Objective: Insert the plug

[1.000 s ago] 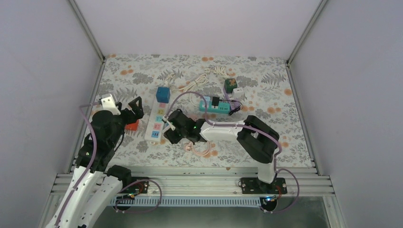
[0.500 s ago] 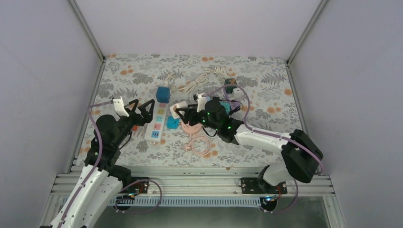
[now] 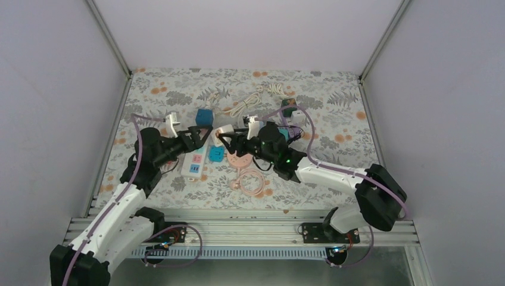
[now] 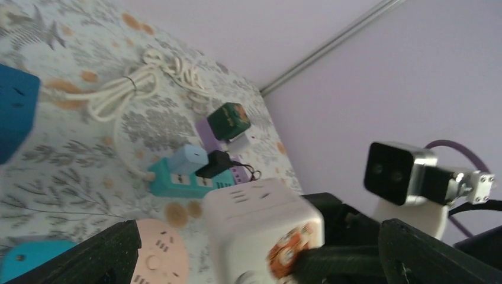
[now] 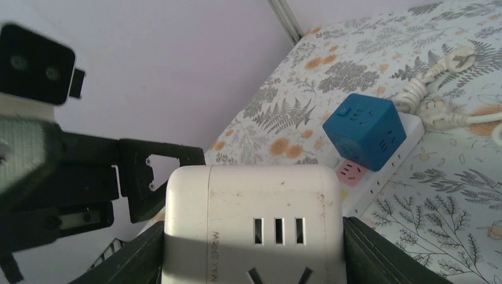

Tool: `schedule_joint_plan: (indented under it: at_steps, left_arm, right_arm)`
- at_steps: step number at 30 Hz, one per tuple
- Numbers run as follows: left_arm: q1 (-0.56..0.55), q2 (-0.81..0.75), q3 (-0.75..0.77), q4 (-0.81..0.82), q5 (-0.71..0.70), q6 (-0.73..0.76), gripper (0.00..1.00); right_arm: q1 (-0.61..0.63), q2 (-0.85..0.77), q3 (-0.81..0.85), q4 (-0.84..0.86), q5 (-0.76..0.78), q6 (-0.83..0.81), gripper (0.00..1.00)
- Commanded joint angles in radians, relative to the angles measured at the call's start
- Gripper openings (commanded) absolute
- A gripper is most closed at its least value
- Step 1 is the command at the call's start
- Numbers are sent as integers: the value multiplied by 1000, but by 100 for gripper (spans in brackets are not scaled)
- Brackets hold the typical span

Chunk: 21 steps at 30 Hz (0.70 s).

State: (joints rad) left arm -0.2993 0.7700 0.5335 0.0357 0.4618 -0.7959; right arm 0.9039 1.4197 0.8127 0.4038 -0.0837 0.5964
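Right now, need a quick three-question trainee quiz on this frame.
1. True or false: the left pincer is shut on the white cube adapter.
2. Which one holds the white cube adapter? A) left pincer B) right pincer C) neither
3. Fill in: the blue cube sits at the far end of the ____ power strip.
Key: 1 false, its jaws stand open beside the adapter; 2 B; 3 white.

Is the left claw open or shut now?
The left claw is open: its fingers stand wide apart in the left wrist view; the white cube socket seen between them is gripped by the right claw.
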Motion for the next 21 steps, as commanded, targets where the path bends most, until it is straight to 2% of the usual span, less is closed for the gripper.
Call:
schedule_joint_plan:
  at_steps: [1, 5, 9, 18, 21]
  left_arm:
    - [-5, 64, 4, 54, 97, -183, 100]
    - [-43, 130, -2, 79, 125, -219, 100]
    - [-70, 171, 25, 29, 104, -191, 97]
    - [-81, 229, 77, -58, 45, -150, 62]
    - [-80, 241, 92, -77, 27, -106, 53]
  right_arm:
    - [32, 23, 36, 45, 38, -101, 56]
    - [49, 61, 65, 43, 40, -196, 55]
    - [54, 84, 89, 41, 72, -239, 55]
    - [56, 116, 102, 40, 62, -267, 56]
    - [57, 98, 89, 39, 40, -286, 59]
